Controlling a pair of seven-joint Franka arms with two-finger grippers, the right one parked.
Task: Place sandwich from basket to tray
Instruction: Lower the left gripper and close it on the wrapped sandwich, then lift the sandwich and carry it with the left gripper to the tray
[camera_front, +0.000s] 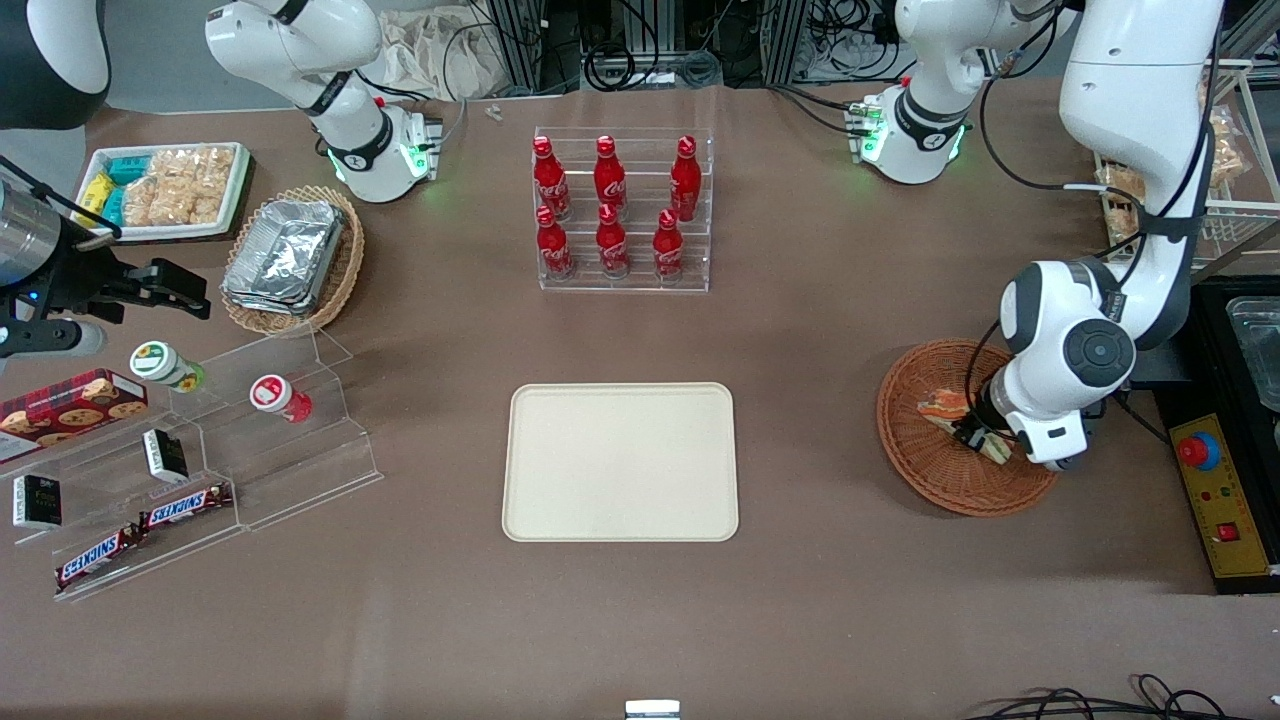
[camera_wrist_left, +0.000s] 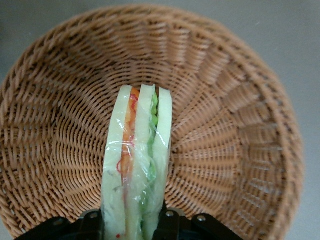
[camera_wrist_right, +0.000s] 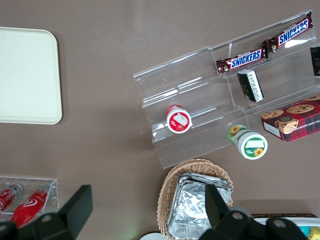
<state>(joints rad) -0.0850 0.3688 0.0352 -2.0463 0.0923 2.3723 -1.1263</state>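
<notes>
— So, how far along is this?

— Early, I'd judge. Starting nearest the front camera: the tray (camera_front: 620, 462) lies flat on the bench (camera_front: 800, 620) with nothing on it, so the placing itself is not yet done.

— And the sandwich?

— A little farther from the camera than the tray's near edge and well off toward the working arm's end, the basket (camera_front: 925, 470) sits on the bench, and the sandwich (camera_wrist_left: 137, 165) is in it. The wrist view shows the wedge standing on edge over the weave, wrapped in clear film, with its orange and green layers showing between pale bread slices.

— Is it gripped?

— It looks so. The claw (camera_wrist_left: 134, 227) is down inside the basket, and its dark fingers (camera_wrist_left: 172, 225) sit against both outer bread faces at the wedge's wide end, clenched on the sandwich. I cannot tell whether the wedge is resting on the wicker or just raised off it.

— What's left, then?

— By my reading: lift it clear of the basket rim, carry it sideways across the open bench to the tray, lower it and release. Basket and tray are well apart, so the carry is the bulk of the work.

— Anything in the way?

— Farther off stands the clear rack of red bottles (camera_front: 620, 205), away from a straight path.
</notes>
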